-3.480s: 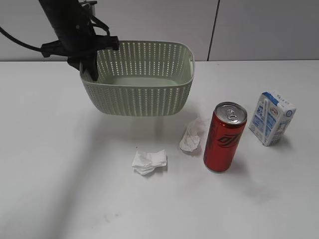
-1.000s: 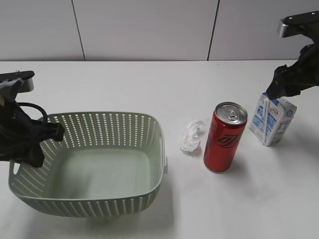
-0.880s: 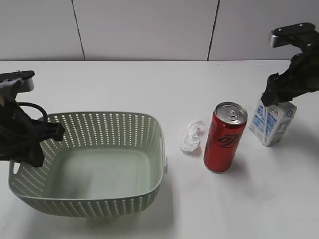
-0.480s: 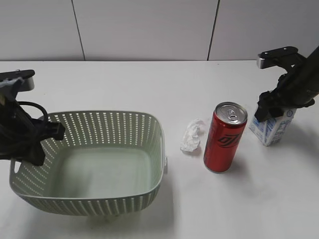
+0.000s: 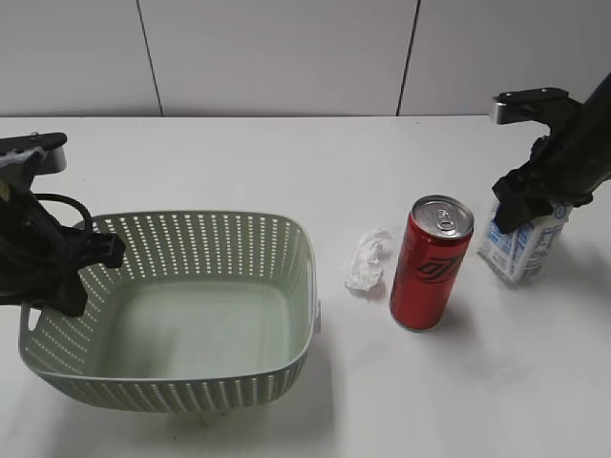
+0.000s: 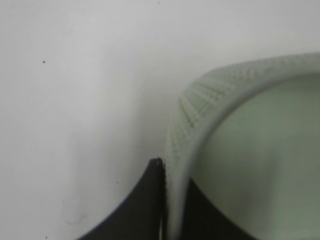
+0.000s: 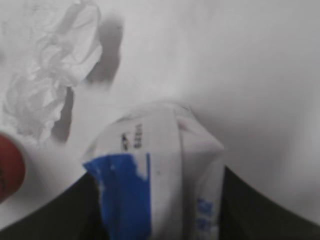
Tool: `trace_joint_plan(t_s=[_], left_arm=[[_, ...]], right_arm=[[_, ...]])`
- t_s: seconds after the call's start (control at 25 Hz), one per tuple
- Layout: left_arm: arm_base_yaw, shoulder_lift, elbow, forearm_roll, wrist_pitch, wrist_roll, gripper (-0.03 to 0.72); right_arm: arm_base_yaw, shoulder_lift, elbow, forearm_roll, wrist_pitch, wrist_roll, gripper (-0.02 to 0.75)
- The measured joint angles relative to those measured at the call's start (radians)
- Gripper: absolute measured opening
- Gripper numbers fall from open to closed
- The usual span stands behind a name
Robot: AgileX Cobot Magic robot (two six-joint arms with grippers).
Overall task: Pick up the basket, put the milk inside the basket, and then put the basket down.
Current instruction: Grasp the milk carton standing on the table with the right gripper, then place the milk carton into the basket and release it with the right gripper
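My left gripper (image 5: 59, 277) is holding the basket (image 5: 181, 315) by its left rim. In the left wrist view one dark finger (image 6: 142, 200) is pressing against the outside of the basket's (image 6: 210, 115) perforated wall, with the other on the inner side, so the jaws are clamped narrow on the wall. The basket is sitting low at the front left of the table (image 5: 239, 153); I cannot tell whether its base is touching the surface.

My right gripper (image 5: 525, 205) is reaching down over the milk (image 5: 520, 243), which is standing upright at the right of the table, just right of the can (image 5: 430, 262). In the right wrist view my two dark fingers (image 7: 60, 210) are flanking the milk (image 7: 155, 170) on either side, right at its walls. I am closing on it or already gripping it; I cannot tell which.

A crumpled tissue (image 5: 368, 260) is lying between basket and can, just left of the can. It is also showing at the upper left of the right wrist view (image 7: 50, 75).
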Motion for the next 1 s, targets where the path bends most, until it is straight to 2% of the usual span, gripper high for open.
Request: trace_joint_plan(t_s=[0.24, 0.56, 0.68, 1.0], left_arm=[[0.0, 0.0, 0.0, 0.0, 0.0, 0.004, 0.005], [0.0, 0.0, 0.0, -0.001, -0.003, 0.029, 0.005], [0.0, 0.0, 0.0, -0.001, -0.003, 0.035, 0.005], [0.0, 0.0, 0.0, -0.003, -0.003, 0.038, 0.005]], right_arm=[[0.0, -0.019, -0.163, 0.0, 0.236, 0.046, 0.328], [0.027, -0.292, -0.214, -0.074, 0.296, 0.134, 0.328], [0.119, -0.386, -0.214, -0.121, 0.316, 0.17, 0.328], [0.523, -0.453, -0.214, -0.139, 0.296, 0.268, 0.328]])
